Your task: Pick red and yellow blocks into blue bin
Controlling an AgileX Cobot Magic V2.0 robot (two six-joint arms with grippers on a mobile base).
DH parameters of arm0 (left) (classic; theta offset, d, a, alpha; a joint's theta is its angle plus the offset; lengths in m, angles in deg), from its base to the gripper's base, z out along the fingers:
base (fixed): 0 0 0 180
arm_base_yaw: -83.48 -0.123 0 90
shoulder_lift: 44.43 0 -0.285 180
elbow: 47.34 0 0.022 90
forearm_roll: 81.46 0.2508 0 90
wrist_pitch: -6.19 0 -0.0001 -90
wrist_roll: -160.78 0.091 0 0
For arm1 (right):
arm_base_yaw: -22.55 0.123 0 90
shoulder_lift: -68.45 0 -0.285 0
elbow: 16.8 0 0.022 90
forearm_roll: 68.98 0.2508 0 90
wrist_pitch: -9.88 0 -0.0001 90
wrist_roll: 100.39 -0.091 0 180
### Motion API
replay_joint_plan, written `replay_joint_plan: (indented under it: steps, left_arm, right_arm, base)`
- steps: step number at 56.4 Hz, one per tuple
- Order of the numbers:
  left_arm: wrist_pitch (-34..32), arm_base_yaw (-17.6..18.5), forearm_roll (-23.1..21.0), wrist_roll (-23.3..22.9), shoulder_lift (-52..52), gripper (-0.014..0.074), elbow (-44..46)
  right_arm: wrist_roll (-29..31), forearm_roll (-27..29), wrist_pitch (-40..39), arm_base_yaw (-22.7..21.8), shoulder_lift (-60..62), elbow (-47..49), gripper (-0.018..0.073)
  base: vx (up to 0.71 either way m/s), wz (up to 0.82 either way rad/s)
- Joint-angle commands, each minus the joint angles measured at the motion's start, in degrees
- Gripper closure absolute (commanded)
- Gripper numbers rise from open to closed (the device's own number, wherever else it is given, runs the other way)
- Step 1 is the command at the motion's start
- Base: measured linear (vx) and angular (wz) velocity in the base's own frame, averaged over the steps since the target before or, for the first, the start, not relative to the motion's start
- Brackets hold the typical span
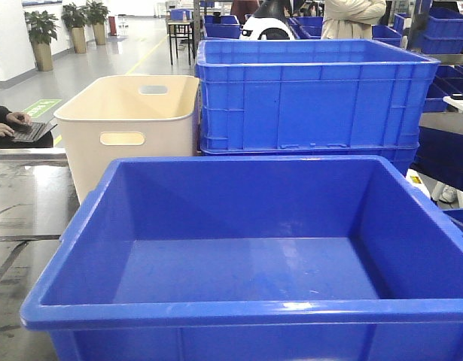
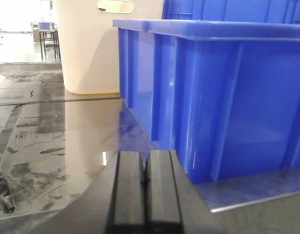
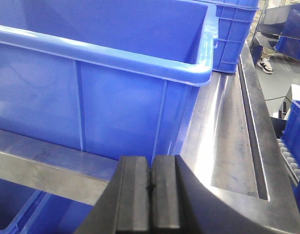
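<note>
Blue plastic fills the front view: the blue bin [image 1: 246,248] stands nearest me, and the floor of it that shows is bare, with no red or yellow block on it. Only the strip of floor hidden behind the near wall is beyond my inspection.

Beyond the bin, at about 11 o'clock, stands a cream tub [image 1: 129,128]; at 12 to 1 o'clock stands a stack of blue crates [image 1: 314,94]. The tub's inside is hidden from me, and no red or yellow block shows in any view.

My left gripper [image 2: 146,183] sits low over the steel table [image 2: 52,146], just beside the bin's outer wall, its fingers pressed together and holding nothing. My right gripper [image 3: 150,187] is likewise closed on nothing, near the bin's corner on the other side.

Judgement: no block lies in the visible part of the bin, so the wanted result is not evident here. With no blocks in sight, I cannot settle how many remain, nor where they wait.
</note>
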Motion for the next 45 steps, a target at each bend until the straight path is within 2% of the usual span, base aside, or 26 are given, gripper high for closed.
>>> replay_joint_plan:
  steps: [1,31,37,40,45]
  left_arm:
    - [-5.0,-0.2,0.1,-0.5,-0.4,0.0596,1.1]
    - [-5.0,-0.2,0.1,-0.5,-0.4,0.0596,1.1]
    - [-5.0,-0.2,0.1,-0.5,-0.4,0.0596,1.1]
    - [-5.0,-0.2,0.1,-0.5,-0.4,0.0596,1.1]
    - [-5.0,-0.2,0.1,-0.5,-0.4,0.0596,1.1]
  right_arm:
    - [0.3,-1.2,-4.3,-0.1,-0.9,1.3,0.0569]
    - [0.3,-1.2,-4.9,-0.1,-0.9,1.3,0.0569]
    - [-2.6,2.5,-11.2,-0.1,-0.9,1.2,0.0569]
    - [-3.0,3.9,-16.9,-0.1,-0.9,-0.2,0.0569]
    - [-2.6,3.5,-25.6,-0.1,-0.9,-4.8,0.0569]
  base:
    - [0.00,0.00]
    - [0.00,0.00]
    - [0.00,0.00]
    - [0.00,0.00]
    - [0.00,0.00]
